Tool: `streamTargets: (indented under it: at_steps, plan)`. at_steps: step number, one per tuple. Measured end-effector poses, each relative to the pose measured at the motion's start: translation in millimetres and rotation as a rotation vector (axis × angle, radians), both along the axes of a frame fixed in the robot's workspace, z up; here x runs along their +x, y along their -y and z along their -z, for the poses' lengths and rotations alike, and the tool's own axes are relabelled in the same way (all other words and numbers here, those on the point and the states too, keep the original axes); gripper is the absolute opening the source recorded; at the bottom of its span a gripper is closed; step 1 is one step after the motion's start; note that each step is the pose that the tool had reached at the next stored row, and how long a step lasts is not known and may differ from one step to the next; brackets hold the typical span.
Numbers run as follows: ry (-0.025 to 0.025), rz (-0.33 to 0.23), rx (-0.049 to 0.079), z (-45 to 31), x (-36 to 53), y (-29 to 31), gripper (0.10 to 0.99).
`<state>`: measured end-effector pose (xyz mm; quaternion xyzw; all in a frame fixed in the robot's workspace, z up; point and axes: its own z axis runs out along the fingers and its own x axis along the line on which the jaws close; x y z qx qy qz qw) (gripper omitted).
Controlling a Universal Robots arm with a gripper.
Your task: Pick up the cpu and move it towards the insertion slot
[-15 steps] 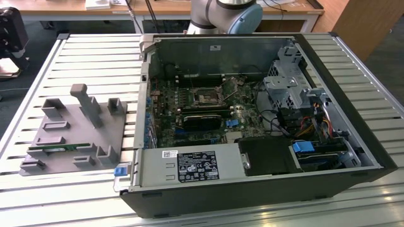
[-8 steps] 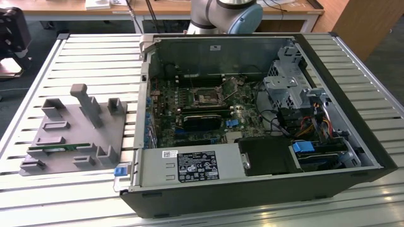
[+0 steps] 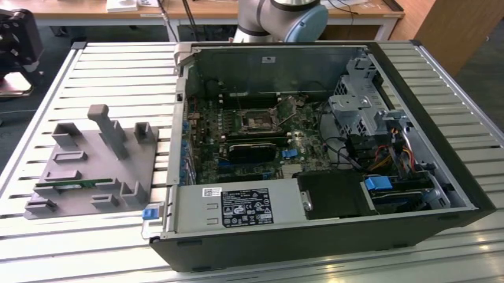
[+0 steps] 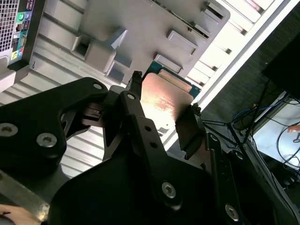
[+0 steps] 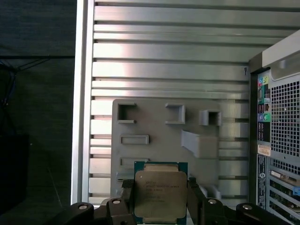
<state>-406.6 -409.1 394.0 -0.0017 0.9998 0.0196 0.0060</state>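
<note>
Grey tray (image 5: pixel 157 131) lies beneath the cpu (image 5: pixel 159 192) clamped between jaws.

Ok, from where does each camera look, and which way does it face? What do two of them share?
Exterior view: raised, off the robot, looking down into the open computer case and the insertion slot; the arm shows beyond the case.
First wrist view: on the wrist, looking down at the grey fixture; the gripper shows.
Second wrist view: on the wrist, looking along the gripper at the fixture.
Both wrist views share the cpu held in the gripper.
</note>
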Motion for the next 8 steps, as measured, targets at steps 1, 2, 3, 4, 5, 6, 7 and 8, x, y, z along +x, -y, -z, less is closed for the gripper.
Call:
streamTargets:
  at_steps: [1,2,3,4,5,6,7,8]
  plan:
    - [0.0000,0.000,0.000,0.0,0.7,0.0,0.537]
    - [0.0000,0.000,0.000,0.0,1.4,0.0,0.537]
    - [0.0000,0.000,0.000,0.0,2.2,0.0,0.537]
    - [0.0000,0.000,0.000,0.0,3.0,0.0,0.537]
    - [0.0000,0.000,0.000,0.0,3.7,0.0,0.537]
    - [0.0000,0.000,0.000,0.0,4.5,-0.1,0.537]
    - [0.0001,0.000,0.000,0.0,5.3,-0.1,0.537]
    - [0.0000,0.000,0.000,0.0,6.0,-0.1,0.537]
